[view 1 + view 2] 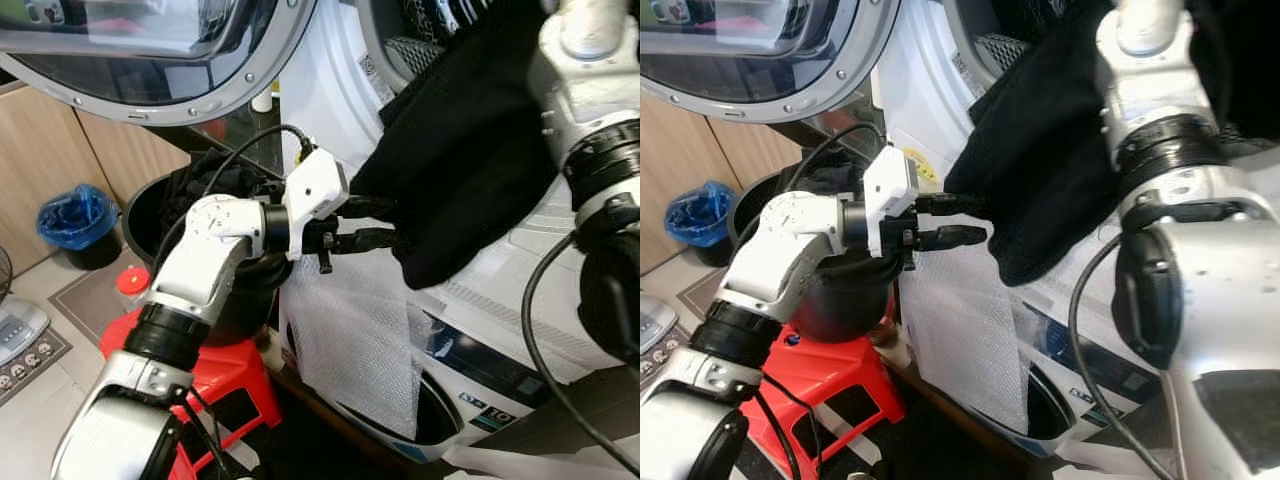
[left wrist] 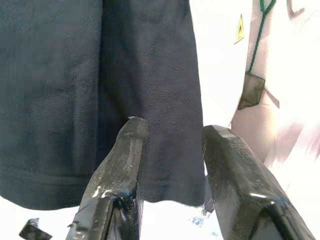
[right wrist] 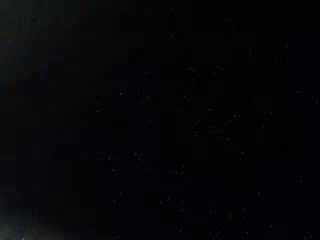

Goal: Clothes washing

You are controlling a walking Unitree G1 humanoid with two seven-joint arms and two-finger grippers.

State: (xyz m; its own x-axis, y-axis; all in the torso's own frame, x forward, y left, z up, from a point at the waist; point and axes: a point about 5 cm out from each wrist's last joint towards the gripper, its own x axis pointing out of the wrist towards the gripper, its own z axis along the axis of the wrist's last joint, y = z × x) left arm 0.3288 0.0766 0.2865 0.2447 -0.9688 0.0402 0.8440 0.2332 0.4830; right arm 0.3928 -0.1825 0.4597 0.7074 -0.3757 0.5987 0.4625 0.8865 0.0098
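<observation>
A black garment [image 1: 470, 150] hangs out of the washing machine's drum opening [image 1: 400, 50] and down over its white front. My left gripper [image 1: 385, 222] is open and held level at the garment's lower left edge. In the left wrist view its two black fingers [image 2: 122, 170] stand apart, with the dark cloth [image 2: 100, 75] just past their tips. My right arm [image 1: 600, 130] reaches up towards the drum, beside the garment. The right wrist view is almost wholly dark.
The round machine door [image 1: 150, 50] stands open at the upper left. A black basket [image 1: 160, 205] of dark clothes sits on a red stool [image 1: 225, 385] under my left arm. A white mesh sheet [image 1: 350, 340] hangs down the machine's front. A blue-lined bin [image 1: 75, 225] stands by the wooden cabinets.
</observation>
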